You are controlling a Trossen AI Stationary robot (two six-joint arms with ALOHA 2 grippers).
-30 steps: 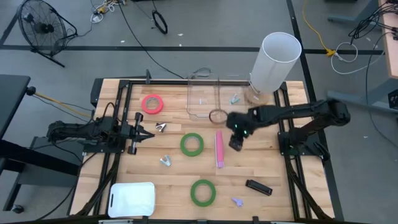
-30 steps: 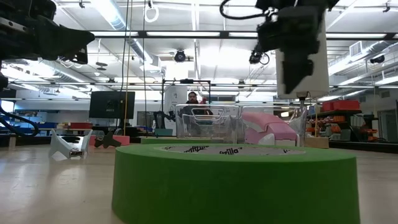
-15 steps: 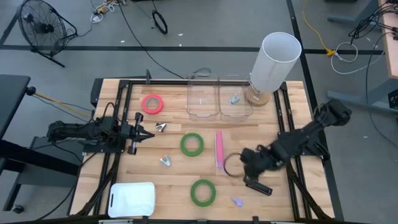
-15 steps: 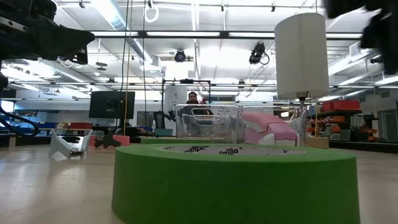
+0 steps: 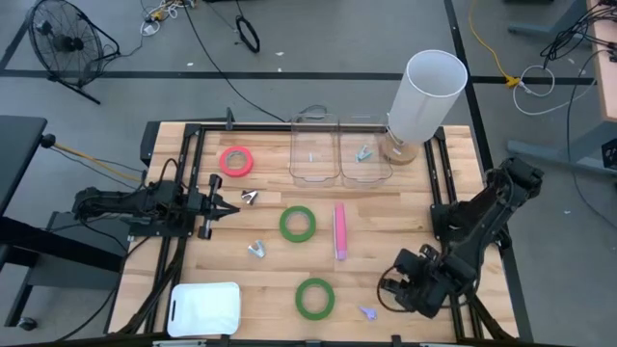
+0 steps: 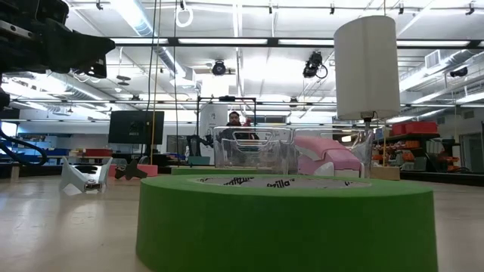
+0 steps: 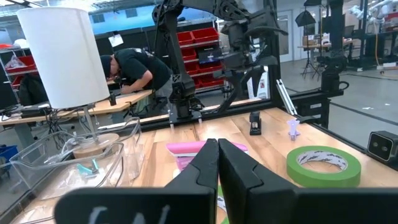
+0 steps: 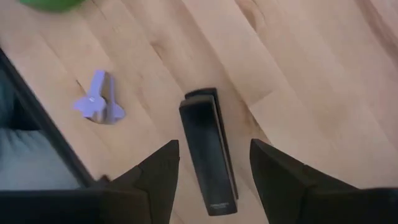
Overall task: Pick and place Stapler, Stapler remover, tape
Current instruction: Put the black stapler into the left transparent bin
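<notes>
Near the table's front right corner, the right gripper (image 8: 208, 163) hangs over the black stapler (image 8: 208, 149), fingers spread wide to either side of it, gripping nothing.
Just beside lies a purple staple remover (image 8: 98, 101); the left gripper (image 5: 224, 204) waits at the left edge, fingers pressed together, empty.

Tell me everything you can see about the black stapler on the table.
The black stapler is a small, slim, dark bar with a matte look, lying flat and closed on the bare wooden table. The right gripper hovers directly above it, jaws open to either side and not touching it. A small purple staple remover lies close beside it, apart. The high view hides it under the arm.
</notes>
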